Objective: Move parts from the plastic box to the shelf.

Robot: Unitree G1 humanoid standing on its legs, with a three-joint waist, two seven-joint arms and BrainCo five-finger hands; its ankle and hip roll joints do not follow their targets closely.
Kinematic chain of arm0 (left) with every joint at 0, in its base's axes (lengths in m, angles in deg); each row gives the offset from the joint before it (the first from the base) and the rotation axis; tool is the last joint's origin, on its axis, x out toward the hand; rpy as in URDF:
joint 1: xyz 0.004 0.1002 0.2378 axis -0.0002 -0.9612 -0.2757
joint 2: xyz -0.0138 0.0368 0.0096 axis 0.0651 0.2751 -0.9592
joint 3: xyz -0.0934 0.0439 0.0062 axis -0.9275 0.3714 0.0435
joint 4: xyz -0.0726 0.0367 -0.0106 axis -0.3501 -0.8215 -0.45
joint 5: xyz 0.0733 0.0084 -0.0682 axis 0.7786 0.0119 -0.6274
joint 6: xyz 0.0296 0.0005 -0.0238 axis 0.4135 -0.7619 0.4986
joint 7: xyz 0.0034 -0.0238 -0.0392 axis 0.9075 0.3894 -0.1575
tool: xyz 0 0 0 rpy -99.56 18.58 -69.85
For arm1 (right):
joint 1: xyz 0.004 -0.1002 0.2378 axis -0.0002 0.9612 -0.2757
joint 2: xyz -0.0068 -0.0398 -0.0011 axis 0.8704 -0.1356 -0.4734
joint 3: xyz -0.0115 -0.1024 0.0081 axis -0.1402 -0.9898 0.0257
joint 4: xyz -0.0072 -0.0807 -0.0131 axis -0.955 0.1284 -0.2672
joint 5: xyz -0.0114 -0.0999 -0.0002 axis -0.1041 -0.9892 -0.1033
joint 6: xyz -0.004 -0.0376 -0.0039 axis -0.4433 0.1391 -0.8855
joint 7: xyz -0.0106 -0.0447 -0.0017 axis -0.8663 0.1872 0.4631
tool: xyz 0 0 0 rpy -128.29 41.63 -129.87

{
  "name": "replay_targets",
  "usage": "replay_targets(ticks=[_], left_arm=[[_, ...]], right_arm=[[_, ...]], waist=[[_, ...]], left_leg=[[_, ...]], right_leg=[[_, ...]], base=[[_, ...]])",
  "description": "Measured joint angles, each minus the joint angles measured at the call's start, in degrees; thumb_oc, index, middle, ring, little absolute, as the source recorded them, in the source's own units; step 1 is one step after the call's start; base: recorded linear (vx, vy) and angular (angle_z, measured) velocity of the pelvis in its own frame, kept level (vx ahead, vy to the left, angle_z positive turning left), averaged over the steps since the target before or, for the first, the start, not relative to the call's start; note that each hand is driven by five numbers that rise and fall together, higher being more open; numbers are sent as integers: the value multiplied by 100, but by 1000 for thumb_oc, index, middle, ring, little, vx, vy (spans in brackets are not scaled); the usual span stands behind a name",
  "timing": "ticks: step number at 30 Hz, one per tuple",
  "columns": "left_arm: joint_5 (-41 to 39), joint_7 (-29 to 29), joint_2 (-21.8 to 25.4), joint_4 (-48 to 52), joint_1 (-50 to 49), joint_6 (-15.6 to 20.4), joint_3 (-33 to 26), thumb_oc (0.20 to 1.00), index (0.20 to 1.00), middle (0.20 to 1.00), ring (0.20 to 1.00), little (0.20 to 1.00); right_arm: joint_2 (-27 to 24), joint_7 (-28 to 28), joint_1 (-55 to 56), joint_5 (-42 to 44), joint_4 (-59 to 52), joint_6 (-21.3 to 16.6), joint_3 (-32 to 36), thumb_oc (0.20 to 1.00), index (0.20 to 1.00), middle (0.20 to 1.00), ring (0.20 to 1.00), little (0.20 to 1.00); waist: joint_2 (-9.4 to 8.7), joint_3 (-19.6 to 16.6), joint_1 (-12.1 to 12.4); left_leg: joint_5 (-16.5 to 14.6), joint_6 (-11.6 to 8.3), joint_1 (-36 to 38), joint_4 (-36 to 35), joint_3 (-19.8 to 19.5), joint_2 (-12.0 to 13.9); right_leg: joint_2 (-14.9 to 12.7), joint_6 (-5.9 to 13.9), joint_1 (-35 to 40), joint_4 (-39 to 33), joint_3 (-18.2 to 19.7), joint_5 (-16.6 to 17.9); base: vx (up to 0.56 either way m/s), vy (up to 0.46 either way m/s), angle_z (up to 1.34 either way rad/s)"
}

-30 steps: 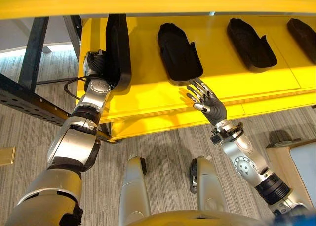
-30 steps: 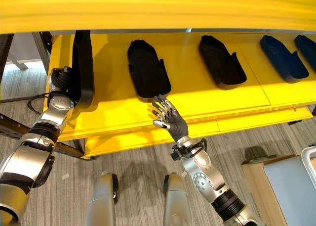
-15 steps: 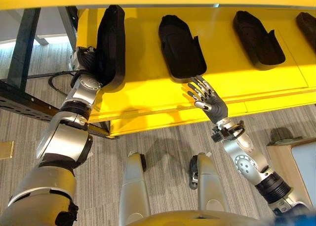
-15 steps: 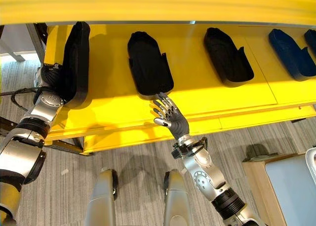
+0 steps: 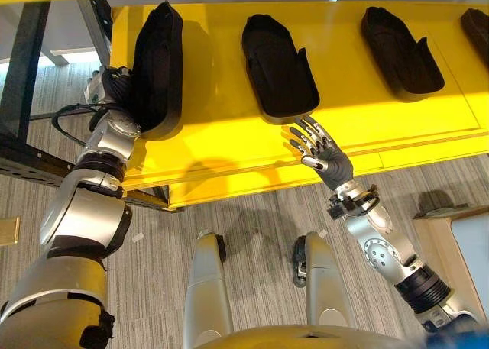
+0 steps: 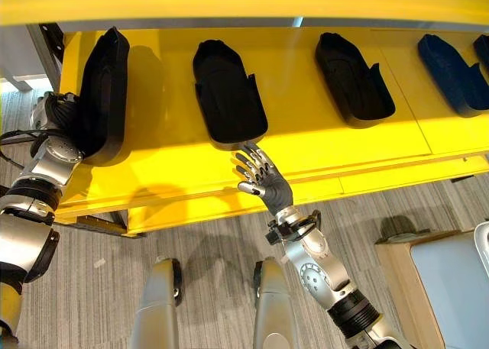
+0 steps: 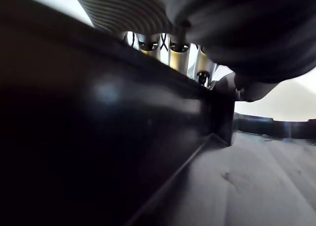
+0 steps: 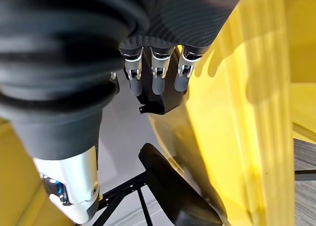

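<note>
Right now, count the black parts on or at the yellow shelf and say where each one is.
5. One stands on edge at the shelf's left end in the left hand; four lie flat: by the right hand at the edge. More may be hidden.

A yellow shelf (image 5: 229, 147) carries black parts. One part (image 5: 157, 66) stands on edge at its left end, a second (image 5: 277, 68) lies flat beside it, a third (image 5: 401, 50) further right (a fourth (image 6: 452, 74) looks bluish).
</note>
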Motion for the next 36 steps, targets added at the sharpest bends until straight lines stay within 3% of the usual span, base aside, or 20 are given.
replay_targets(ticks=[24,25,26,27,36], left_arm=[[-14,-2,290,9,-1,9,-30,200,200,200,200,200],[-23,-2,290,9,-1,9,-41,589,589,589,589,589],[-40,-2,290,9,0,10,-61,912,912,912,912,912],[-80,-1,289,9,0,14,-100,1000,1000,1000,1000,1000],[-287,6,346,9,234,136,-241,1000,1000,1000,1000,1000]], right_arm=[[-171,-155,220,113,-3,4,5,1000,1000,1000,1000,1000],[-171,-190,220,112,-2,4,5,1000,1000,1000,1000,1000],[-172,-196,220,113,-3,4,5,1000,1000,1000,1000,1000],[-171,-199,219,113,-3,4,5,1000,1000,1000,1000,1000],[-186,-214,220,111,-8,8,7,1000,1000,1000,1000,1000]], waist=[[-5,51,61],[-4,52,75],[-6,53,78],[-6,54,81],[-8,53,91]], left_leg=[[-11,6,-33,2,-8,1],[-19,7,-36,7,-8,1],[-21,8,-38,12,-9,2],[-23,9,-38,13,-9,2],[-25,10,-39,18,-8,4]], right_leg=[[3,18,-29,7,-1,-32],[3,17,-30,11,-1,-38],[2,15,-32,14,-1,-40],[2,15,-32,14,-1,-40],[2,14,-32,16,-1,-42]], base=[[0,0,0],[0,0,0],[0,0,0],[0,0,0],[0,0,0]])
